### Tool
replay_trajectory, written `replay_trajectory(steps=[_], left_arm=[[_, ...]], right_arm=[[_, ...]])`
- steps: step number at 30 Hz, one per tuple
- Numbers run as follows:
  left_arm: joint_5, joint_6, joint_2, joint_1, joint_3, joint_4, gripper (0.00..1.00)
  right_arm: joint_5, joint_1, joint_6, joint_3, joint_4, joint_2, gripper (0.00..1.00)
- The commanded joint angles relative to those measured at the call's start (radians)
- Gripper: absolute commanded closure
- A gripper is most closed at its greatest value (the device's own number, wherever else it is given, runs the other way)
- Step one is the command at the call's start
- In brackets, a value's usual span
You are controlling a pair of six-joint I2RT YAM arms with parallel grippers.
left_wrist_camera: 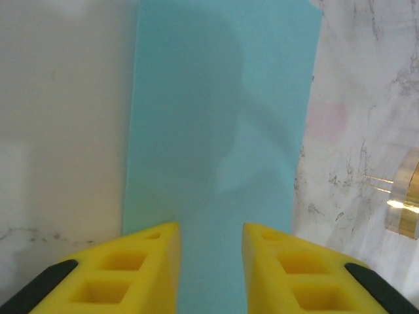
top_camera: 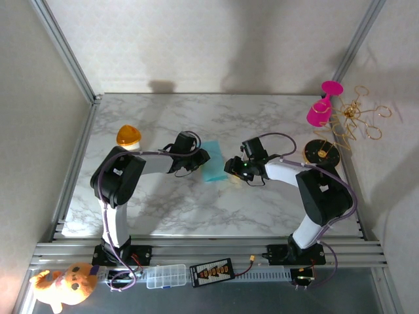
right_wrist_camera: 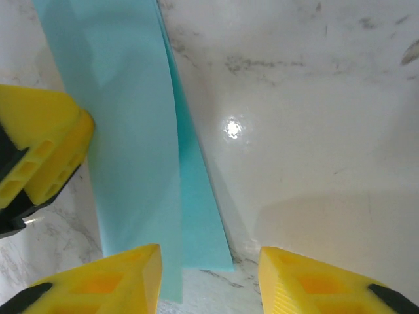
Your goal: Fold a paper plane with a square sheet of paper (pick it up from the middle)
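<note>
The square sheet of paper [top_camera: 213,167] is teal-blue, folded into a narrow double-layered strip, and lies flat on the marble table between my two arms. My left gripper [top_camera: 200,159] hovers low at the middle of its left long edge. In the left wrist view the yellow fingertips [left_wrist_camera: 163,239] stand apart, with the paper [left_wrist_camera: 219,131] running flat beneath the gap of the left gripper [left_wrist_camera: 211,230]. My right gripper [right_wrist_camera: 209,254] is open at one end of the strip. The paper's [right_wrist_camera: 134,137] two layers fan slightly apart near its left finger. No paper plane shape shows.
An orange dome [top_camera: 128,136] sits at the left. A pink goblet [top_camera: 322,106], a gold wire stand [top_camera: 357,121] and a black disc [top_camera: 321,153] stand at the right. The table's near metal rail [top_camera: 209,248] carries small boxes.
</note>
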Motion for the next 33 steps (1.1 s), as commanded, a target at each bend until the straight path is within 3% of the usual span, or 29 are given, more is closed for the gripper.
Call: replay_trajectory(steps=[1,24,33], left_arm=[[-0.037,0.002,0.041,-0.001,-0.04,-0.029,0.7],[-0.027,0.023,0.044,-0.002,-0.046,-0.038,0.7],[-0.032,0.027,0.034,-0.002,-0.044,-0.039,0.71]], right_arm=[[-0.057,-0.005,0.009,0.017,-0.02,0.029,0.57],[-0.199,-0.01,0.063,0.034,0.144,0.095,0.68],[-0.168,-0.015,0.058,0.017,0.109,0.065,0.77]])
